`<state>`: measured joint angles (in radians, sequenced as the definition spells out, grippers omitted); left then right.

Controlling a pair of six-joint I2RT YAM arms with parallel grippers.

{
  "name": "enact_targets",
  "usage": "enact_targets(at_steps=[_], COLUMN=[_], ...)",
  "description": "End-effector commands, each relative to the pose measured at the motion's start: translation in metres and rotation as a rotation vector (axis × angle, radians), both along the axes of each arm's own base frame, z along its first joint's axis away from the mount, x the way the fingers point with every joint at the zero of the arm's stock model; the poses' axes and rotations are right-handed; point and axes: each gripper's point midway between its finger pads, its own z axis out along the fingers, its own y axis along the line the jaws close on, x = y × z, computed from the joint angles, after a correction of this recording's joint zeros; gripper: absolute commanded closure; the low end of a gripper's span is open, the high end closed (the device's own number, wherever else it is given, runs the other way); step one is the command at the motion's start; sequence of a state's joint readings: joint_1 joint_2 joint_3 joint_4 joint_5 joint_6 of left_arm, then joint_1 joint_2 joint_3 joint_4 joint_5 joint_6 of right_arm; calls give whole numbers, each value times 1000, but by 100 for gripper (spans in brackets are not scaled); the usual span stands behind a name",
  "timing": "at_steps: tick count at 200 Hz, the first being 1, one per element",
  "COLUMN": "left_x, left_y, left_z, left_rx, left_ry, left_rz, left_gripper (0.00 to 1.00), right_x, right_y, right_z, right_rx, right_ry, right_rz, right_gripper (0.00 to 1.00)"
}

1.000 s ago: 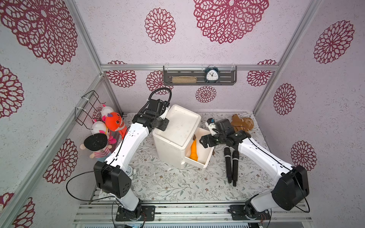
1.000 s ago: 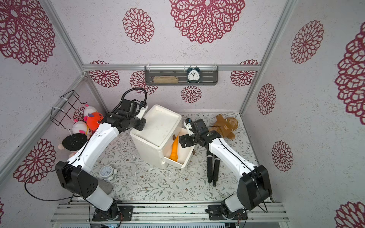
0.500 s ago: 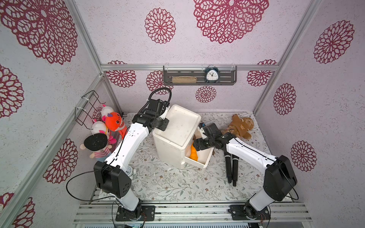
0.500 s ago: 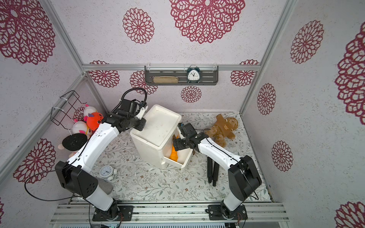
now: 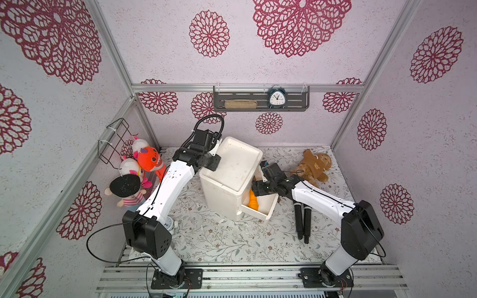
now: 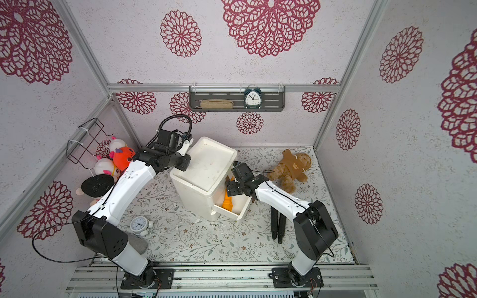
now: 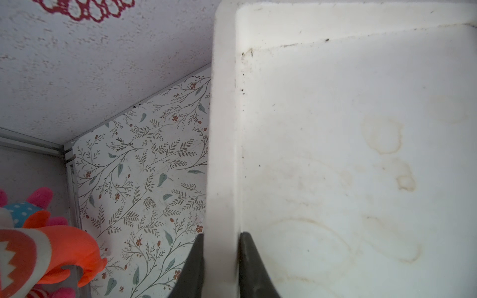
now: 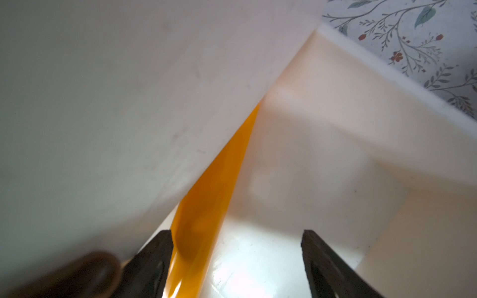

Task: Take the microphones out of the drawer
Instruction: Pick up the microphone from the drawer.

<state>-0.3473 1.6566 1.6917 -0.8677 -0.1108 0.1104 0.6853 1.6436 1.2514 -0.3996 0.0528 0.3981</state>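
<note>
2 end effectors are on my feeds. The right end effector (image 8: 236,233) is down inside the pulled-out drawer (image 5: 268,209) with its jaws spread wide and nothing gripped between them. On its wrist feed an orange object (image 8: 206,206) runs along the drawer floor just beside 1 finger (image 8: 154,258), and part of it goes out of sight under the cabinet body. A dark, blurred round shape sits at the edge of that feed; I cannot tell what it is. The left end effector (image 7: 222,234) is clamped on the raised rim of the white cabinet (image 5: 232,167), 1 finger outside the rim and 1 inside the stained top tray.

Both top views show the drawer open at the bottom of the cabinet, facing the right arm. The 2 black microphones (image 5: 299,219) lie on the floral worktop (image 5: 219,240) just beside the drawer, outside it, side by side and partly under the right arm. A brown plush figure (image 5: 313,165) lies behind that arm near the back wall. Several plush toys (image 5: 147,160) are heaped in the far corner beside the left arm, and a small white clock (image 6: 138,225) stands on the worktop near the left arm's base. On the wall shelf (image 5: 296,108) an alarm clock (image 5: 276,97) stands.
</note>
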Motion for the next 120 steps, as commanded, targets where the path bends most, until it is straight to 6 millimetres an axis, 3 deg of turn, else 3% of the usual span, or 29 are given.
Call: enact_targets(at_steps=[1,20,120], left_x=[-10,-10,-9], left_y=[13,12,14], left_z=[-43,-42,-40], left_rx=[117,114,117], left_ry=[124,121,116], left_rz=[12,12,15], left_gripper=[99,99,99], right_x=[-6,-5,-12], right_y=[15,13,8], right_z=[-9,-13,-17], right_rx=[45,42,59], right_ry=[25,36,71], right_rz=[12,-13,-57], right_gripper=[21,27,35])
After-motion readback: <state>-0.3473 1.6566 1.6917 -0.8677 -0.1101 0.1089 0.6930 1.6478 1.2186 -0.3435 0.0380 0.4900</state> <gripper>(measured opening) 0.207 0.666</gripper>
